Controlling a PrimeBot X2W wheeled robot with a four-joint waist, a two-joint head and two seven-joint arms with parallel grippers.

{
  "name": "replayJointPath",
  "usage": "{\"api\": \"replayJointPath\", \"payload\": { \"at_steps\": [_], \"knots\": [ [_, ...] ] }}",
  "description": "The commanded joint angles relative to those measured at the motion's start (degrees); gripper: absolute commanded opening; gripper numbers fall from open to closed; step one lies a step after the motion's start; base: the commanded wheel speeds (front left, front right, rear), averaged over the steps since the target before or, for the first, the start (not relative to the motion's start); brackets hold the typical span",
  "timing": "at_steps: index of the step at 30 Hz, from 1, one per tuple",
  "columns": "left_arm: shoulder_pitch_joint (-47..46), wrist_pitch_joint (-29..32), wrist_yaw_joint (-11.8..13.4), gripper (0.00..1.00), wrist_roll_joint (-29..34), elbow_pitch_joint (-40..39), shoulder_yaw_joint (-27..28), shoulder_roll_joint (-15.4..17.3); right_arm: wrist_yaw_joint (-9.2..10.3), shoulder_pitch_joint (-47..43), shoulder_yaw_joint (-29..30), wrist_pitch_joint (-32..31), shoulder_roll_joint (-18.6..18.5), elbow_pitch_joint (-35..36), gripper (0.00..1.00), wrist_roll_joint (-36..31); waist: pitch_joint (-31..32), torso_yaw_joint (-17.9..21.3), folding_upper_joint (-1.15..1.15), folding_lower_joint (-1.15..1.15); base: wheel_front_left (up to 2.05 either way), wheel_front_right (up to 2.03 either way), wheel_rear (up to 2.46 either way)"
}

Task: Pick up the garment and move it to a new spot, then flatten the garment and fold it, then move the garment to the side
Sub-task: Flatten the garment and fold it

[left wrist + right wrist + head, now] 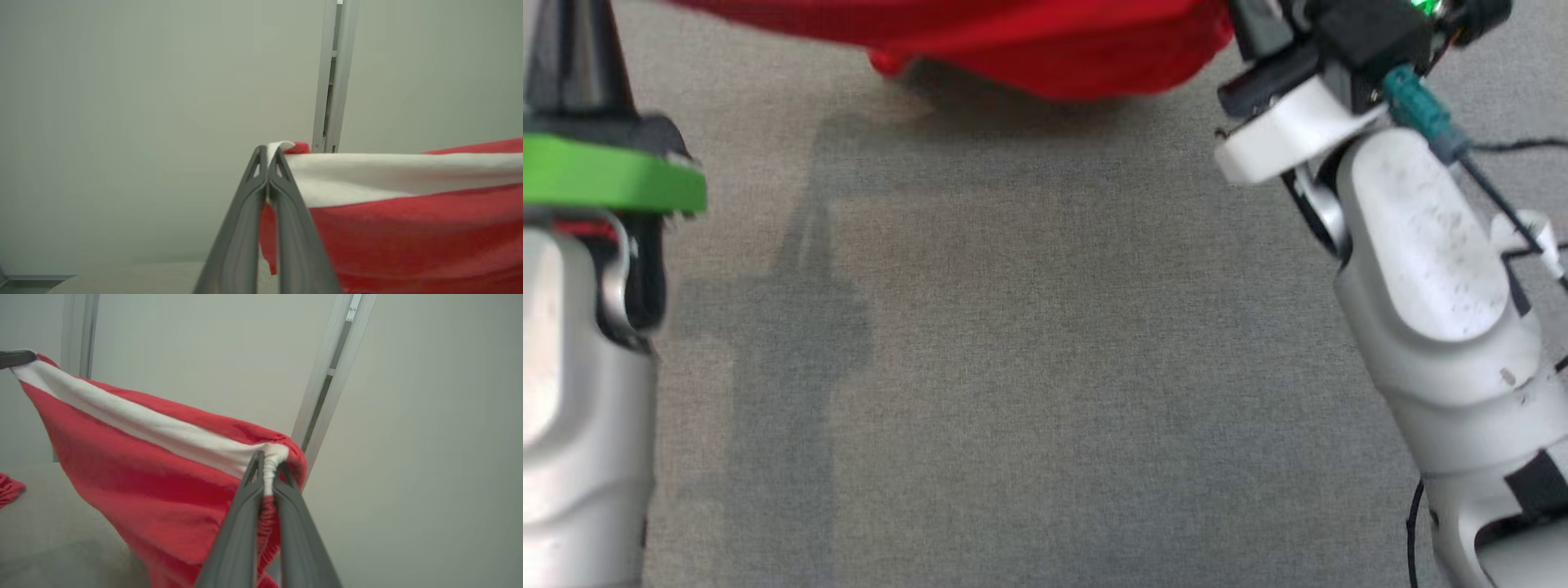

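Left wrist view: left gripper (267, 152) fully closed on the red fleece garment (408, 237) (white-banded edge); right gripper (269, 461) pinches the garment's opposite corner.

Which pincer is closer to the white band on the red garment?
Neither, it's a tie: the left pincer is shut on one end of the white band, the right pincer on the bunched other end.
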State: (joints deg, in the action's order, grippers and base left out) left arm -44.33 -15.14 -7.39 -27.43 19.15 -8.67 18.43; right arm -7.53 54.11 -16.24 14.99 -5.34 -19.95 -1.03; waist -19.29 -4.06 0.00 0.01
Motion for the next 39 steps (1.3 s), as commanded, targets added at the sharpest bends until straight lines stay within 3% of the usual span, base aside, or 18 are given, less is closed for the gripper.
{"api": "replayJointPath", "payload": {
  "at_steps": [1, 14, 26, 32, 39],
  "knots": [
    [4.08, 0.02, -0.17, 0.0, -0.28, 0.82, 1.09, -1.19, 0.08, -3.69, -0.3, 0.26, -0.22, -0.31, 0.0, 1.22, 1.69, -0.32, 0.0, -0.01, 0.0, 0.0, 0.0],
    [32.66, 0.01, -0.17, 0.0, 1.67, 4.54, 6.63, -10.84, 0.08, -32.95, -0.87, 0.28, 0.33, 3.18, 0.0, 7.84, 9.44, 0.45, 0.0, -0.01, 0.0, 0.0, 0.0],
    [46.95, 0.0, -0.04, 0.0, 5.7, 3.54, 8.45, -14.62, 0.09, -50.88, 0.98, 0.28, 1.01, 5.45, 0.0, 11.46, 17.77, 2.08, 0.0, -0.01, 0.0, 0.0, 0.0],
    [49.77, 0.0, -0.04, 0.0, 6.6, 2.7, 7.43, -15.23, 0.09, -56.24, 1.91, 0.29, 1.12, 6.57, 0.0, 12.37, 18.77, 2.81, 0.0, -0.01, 0.0, 0.0, 0.0],
    [42.0, 0.02, -0.04, 0.0, 7.86, 1.52, 3.52, -15.01, 0.09, -53.76, 3.07, 0.29, 2.02, 7.87, 0.0, 13.59, 15.44, 4.33, 0.0, -0.01, 0.0, 0.0, 0.0]
  ]
}}
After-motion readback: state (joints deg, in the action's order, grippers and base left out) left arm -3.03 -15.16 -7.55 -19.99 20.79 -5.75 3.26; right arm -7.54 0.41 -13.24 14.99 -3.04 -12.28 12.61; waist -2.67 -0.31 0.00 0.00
